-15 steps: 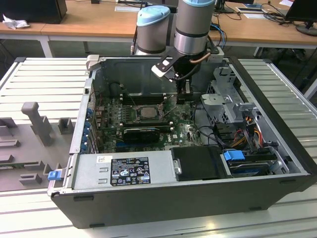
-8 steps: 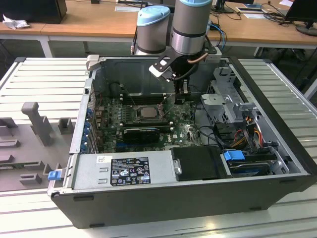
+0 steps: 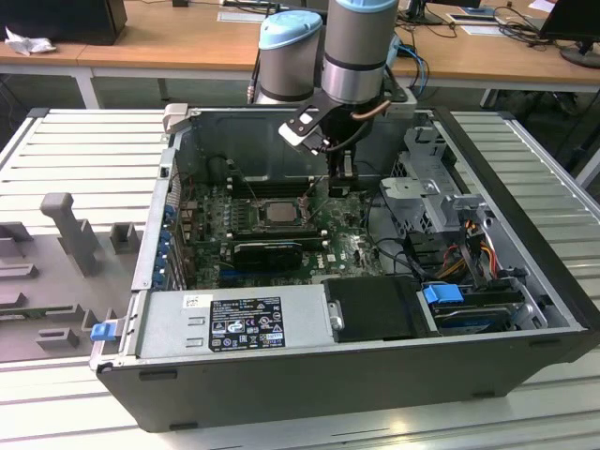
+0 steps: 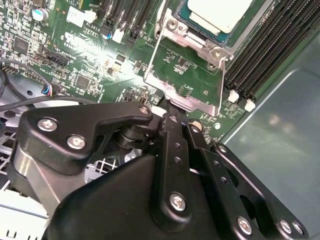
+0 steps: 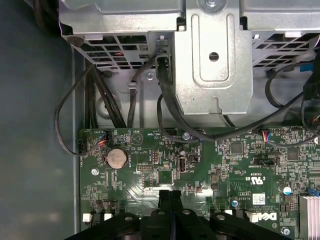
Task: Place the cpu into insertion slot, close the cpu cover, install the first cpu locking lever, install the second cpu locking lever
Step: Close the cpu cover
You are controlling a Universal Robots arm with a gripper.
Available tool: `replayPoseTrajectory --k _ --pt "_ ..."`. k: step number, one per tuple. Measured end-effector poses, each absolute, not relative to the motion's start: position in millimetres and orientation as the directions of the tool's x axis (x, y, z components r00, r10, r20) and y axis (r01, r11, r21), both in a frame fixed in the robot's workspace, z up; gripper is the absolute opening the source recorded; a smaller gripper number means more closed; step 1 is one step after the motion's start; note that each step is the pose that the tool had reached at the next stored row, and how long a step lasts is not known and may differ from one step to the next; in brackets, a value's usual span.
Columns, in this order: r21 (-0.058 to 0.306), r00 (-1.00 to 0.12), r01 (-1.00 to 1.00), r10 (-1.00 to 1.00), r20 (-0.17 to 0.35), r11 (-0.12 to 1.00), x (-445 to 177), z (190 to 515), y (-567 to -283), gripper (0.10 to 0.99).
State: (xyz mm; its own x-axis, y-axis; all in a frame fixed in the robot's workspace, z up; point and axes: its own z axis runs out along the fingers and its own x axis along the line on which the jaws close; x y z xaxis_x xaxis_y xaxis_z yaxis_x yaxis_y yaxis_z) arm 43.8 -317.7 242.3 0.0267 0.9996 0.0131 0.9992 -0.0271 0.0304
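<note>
The cpu, a pale silver square, lies in the insertion slot on the green motherboard; the second wrist view has it at the picture's edge. The cpu cover, a thin metal frame with a cut-out middle, is swung up and away from the cpu, hinged at the slot's edge. My gripper hangs over the board on the exterior view's right of the slot. Its black fingers are shut together, and their tip is at the free edge of the raised cover.
Long black memory slots run beside the socket. A black card lies in front of it. A metal drive cage with black cables stands close to the gripper. A power supply and the case walls bound the space.
</note>
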Motion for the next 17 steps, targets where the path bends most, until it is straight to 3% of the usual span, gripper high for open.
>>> replayPoseTrajectory --k 17 --pt "0.030 0.027 0.999 1.000 0.013 -0.027 36.8 242.3 -317.7 0.106"
